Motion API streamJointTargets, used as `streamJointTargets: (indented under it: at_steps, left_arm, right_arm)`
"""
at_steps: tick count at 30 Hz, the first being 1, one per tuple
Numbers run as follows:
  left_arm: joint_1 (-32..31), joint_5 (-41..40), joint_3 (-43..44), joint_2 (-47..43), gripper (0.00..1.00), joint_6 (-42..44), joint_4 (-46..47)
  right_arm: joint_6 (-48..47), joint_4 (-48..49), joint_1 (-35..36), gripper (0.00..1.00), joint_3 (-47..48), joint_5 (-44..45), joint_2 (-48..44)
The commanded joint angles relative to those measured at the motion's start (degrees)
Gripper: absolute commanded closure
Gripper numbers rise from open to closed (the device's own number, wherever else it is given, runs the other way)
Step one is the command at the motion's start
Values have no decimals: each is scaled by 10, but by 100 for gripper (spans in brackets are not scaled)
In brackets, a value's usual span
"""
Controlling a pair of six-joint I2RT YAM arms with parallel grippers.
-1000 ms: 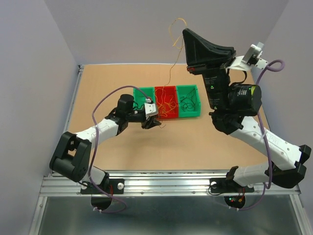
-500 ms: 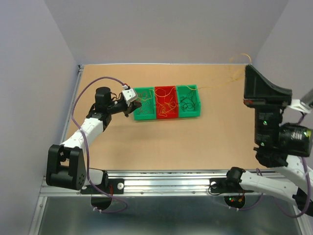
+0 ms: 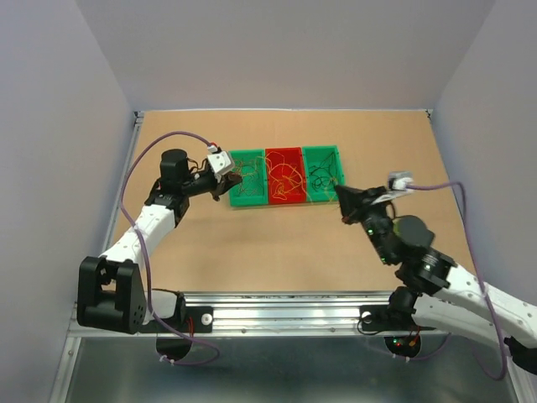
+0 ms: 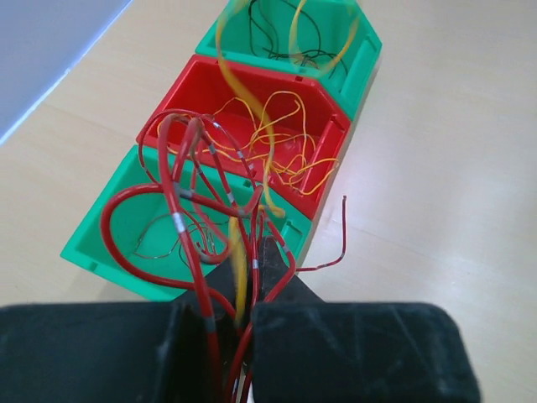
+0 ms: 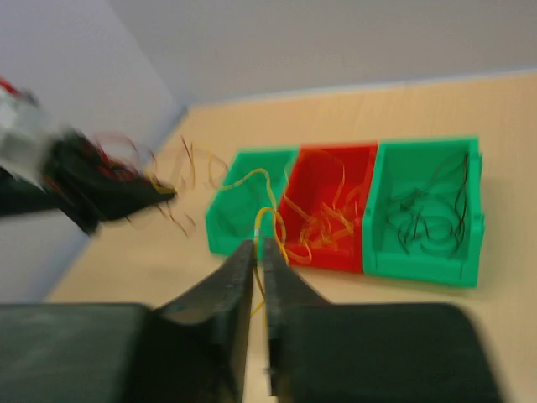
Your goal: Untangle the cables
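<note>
In the left wrist view my left gripper (image 4: 252, 256) is shut on a bunch of red cables (image 4: 172, 210) with one yellow strand (image 4: 237, 252) among them; their loops arch over the near green bin (image 4: 109, 248). From above, the left gripper (image 3: 228, 183) sits at the left end of the bin row. My right gripper (image 5: 258, 248) is shut on a thin yellow cable (image 5: 270, 215) that runs toward the bins. From above, the right gripper (image 3: 340, 195) is well above the table by the right green bin's front corner. Yellow cables (image 3: 285, 178) lie in the red bin (image 3: 284, 200), dark ones (image 3: 323, 176) in the right green bin (image 3: 324, 198).
Three small bins stand in a row mid-table: green (image 3: 247, 200), red, green. Grey walls close in the table on the left, back and right. A metal rail (image 3: 277, 315) runs along the near edge by the arm bases. Purple cables (image 3: 138, 168) loop off both arms.
The right arm has swung from high at the right down to the bins' front right, yellow cable still pinched. The left gripper moved to the left bin and shut on the red cables.
</note>
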Motion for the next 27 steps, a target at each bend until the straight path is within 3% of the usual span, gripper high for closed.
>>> streamJointTargets:
  at_steps: [1, 3, 4, 7, 13, 19, 23, 27]
  left_arm:
    - [-4, 52, -2, -46, 100, 52, -18]
    - [-15, 52, -2, -47, 100, 68, -36]
    - [-29, 47, -5, -49, 100, 77, -40]
    - [-62, 24, -12, -56, 100, 107, -55]
    - [-93, 11, -17, -73, 100, 142, -87]
    - [-93, 6, -12, -93, 100, 127, -90]
    - [-93, -54, -15, -113, 100, 70, -47]
    - [-86, -123, -40, -137, 100, 21, 12]
  right_arm:
    - [33, -80, 4, 78, -39, -94, 72]
    - [28, -82, 4, 53, -41, -127, 108]
    - [18, -82, 4, 34, -37, -155, 138]
    - [-13, -48, 4, 22, -18, -171, 185]
    - [-97, 54, 4, 19, -6, -287, 260]
    - [-137, 135, 4, 19, -33, -329, 312]
    - [-139, 159, 3, 13, -24, -305, 365]
    - [-96, 122, 4, 7, 9, -261, 423]
